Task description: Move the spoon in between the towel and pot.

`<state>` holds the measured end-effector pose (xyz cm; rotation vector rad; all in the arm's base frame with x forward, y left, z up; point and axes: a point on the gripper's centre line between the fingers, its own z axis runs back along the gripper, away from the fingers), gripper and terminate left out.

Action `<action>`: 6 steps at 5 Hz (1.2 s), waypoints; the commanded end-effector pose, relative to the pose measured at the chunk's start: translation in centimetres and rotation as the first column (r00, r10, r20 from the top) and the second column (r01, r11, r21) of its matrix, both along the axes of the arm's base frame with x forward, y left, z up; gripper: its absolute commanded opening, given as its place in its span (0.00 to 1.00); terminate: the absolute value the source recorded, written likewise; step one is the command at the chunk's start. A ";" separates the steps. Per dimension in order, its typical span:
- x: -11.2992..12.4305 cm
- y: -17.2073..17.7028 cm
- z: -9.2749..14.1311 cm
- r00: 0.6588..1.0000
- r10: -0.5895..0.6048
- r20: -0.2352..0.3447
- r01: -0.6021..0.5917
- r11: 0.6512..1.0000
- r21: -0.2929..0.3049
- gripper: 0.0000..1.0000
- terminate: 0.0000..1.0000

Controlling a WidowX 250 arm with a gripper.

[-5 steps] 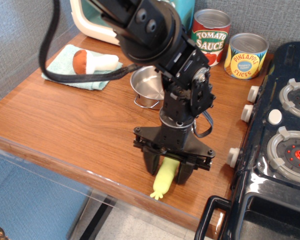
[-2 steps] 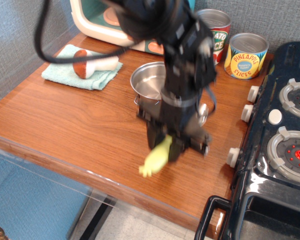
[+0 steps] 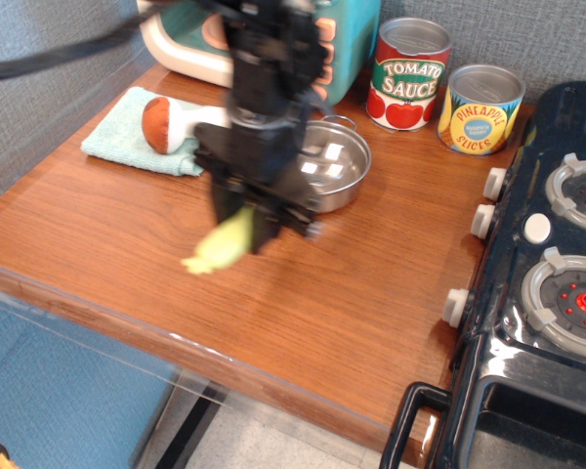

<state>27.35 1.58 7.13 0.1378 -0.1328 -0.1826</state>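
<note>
My gripper [image 3: 242,221] is shut on the spoon [image 3: 220,247]. Only its pale-yellow handle shows, blurred, sticking out down and to the left above the table. The silver bowl is hidden behind the gripper. The steel pot [image 3: 337,161] stands just right of the gripper, partly behind the arm. The teal towel [image 3: 117,139] lies at the back left with a toy mushroom [image 3: 172,123] on it. The gripper hangs in front of the gap between towel and pot.
A tomato sauce can [image 3: 408,73] and a pineapple slices can [image 3: 480,108] stand at the back. A toy stove [image 3: 552,254] fills the right side. A toy appliance [image 3: 190,44] stands at the back left. The table's front edge [image 3: 225,366] is well in front of the gripper.
The gripper has lifted the spoon from the front edge of the table and carried it left and back, past the pot. The pot now shows for the most part.
</note>
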 end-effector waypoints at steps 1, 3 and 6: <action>-0.2 4.8 -0.2 0.995 0.098 -0.002 -0.098 0.995 -0.018 0.00 0.00; 0.9 6.5 -2.8 0.991 0.112 -0.075 -0.113 0.994 -0.007 0.00 0.00; 2.7 8.8 -5.7 0.975 0.169 -0.146 -0.169 0.986 0.012 0.00 0.00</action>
